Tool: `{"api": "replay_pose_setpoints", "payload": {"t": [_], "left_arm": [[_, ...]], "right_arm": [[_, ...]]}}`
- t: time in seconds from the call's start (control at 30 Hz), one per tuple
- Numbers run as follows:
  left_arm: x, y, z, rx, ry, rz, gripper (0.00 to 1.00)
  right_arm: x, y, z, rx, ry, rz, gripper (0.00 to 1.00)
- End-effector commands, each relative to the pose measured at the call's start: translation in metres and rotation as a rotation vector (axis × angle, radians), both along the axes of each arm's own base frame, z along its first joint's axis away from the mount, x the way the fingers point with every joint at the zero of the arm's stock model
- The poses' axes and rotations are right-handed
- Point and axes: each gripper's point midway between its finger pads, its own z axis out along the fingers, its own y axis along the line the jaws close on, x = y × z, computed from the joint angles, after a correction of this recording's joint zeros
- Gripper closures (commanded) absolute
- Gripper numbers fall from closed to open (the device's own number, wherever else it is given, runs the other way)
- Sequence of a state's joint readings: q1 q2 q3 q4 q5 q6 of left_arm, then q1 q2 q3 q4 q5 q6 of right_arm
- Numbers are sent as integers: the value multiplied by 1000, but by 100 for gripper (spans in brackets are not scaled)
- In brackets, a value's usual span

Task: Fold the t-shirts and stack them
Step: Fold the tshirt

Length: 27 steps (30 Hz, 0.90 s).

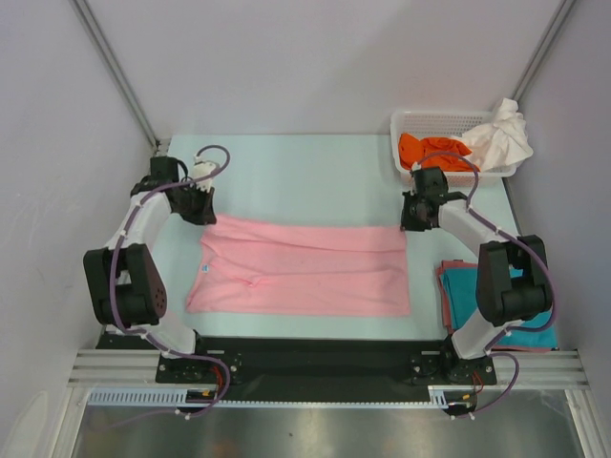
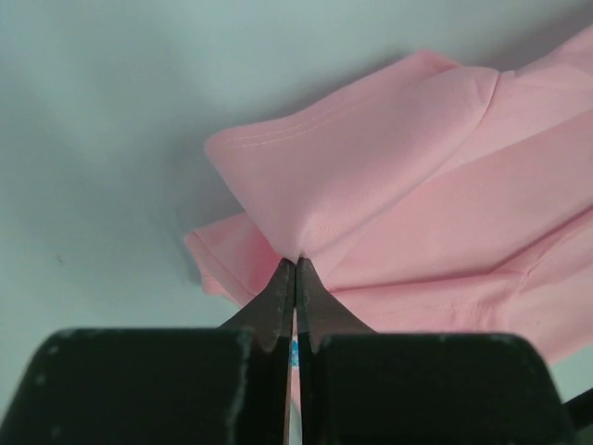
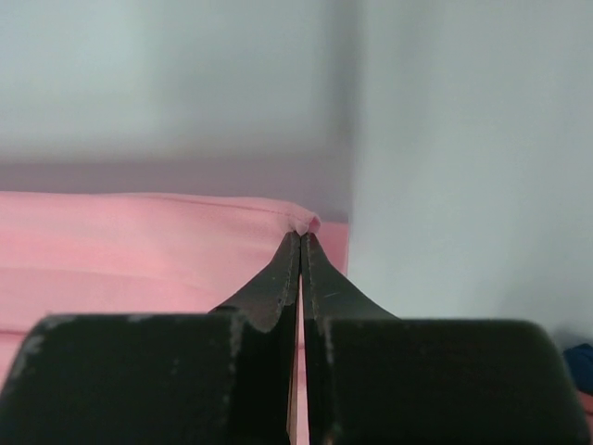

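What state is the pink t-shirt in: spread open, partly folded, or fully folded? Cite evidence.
Partly folded: the pink t-shirt lies as a long flat band with overlapping layers, no sleeves sticking out.

closed jaws, pinched pink t-shirt point(image 2: 389, 176) fold

T-shirt point(image 1: 301, 272) on table point(image 1: 305, 176), basket point(image 1: 434, 116) behind
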<state>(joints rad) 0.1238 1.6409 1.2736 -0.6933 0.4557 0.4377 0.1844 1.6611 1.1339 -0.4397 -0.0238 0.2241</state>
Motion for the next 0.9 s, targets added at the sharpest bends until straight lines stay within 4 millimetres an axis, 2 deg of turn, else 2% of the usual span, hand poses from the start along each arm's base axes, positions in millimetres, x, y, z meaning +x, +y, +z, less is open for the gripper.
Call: {"api": "replay_pose_setpoints", "payload": {"t": [0.0,0.07,0.1,0.13,0.2,0.3,0.43,0.47,0.5,0.53,0.6,0.63,0.67,0.73,0.77,0.8,0.87], "left_arm": [[-37,-4,-9,-8,31,-37,100],[-55,1,-19,8,64,-35,100],[-69,6,-32,15,105,-35,100],[-75,8,-37,23,118,-36,100],[-87,10,-48,41,149,-47,100],[-92,5,-51,20,166,-66,100],[-90,9,-51,45,155,-64,100],[-90,10,-50,47,155,-65,100],[-91,10,-51,50,157,-70,100],[-91,11,-51,55,157,-71,100],[-91,11,-52,56,163,-72,100],[-92,9,-52,49,164,-76,100],[-91,8,-51,41,163,-79,100],[-91,6,-50,27,163,-86,100],[-90,6,-50,28,160,-88,100],[-88,6,-49,28,159,-87,100],[-87,6,-49,27,161,-86,100]], "right_arm": [[-37,-5,-11,4,64,-6,100],[-52,-3,-17,40,81,-29,100],[-58,-1,-20,56,88,-36,100],[-71,-2,-33,66,122,-51,100],[-73,2,-37,90,119,-58,100],[-74,3,-43,97,135,-67,100],[-81,-2,-42,76,141,-70,100],[-84,-3,-41,75,147,-70,96],[-86,-3,-37,74,139,-59,90],[-89,-5,-35,60,146,-54,72],[-90,-9,-28,39,138,-55,57],[-87,-11,-17,34,108,-54,53],[-85,-8,-8,28,85,-35,52],[-71,2,25,9,-39,51,52],[-66,24,37,13,-100,139,54],[-63,36,45,17,-138,208,55],[-60,70,50,58,-173,404,57]]}}
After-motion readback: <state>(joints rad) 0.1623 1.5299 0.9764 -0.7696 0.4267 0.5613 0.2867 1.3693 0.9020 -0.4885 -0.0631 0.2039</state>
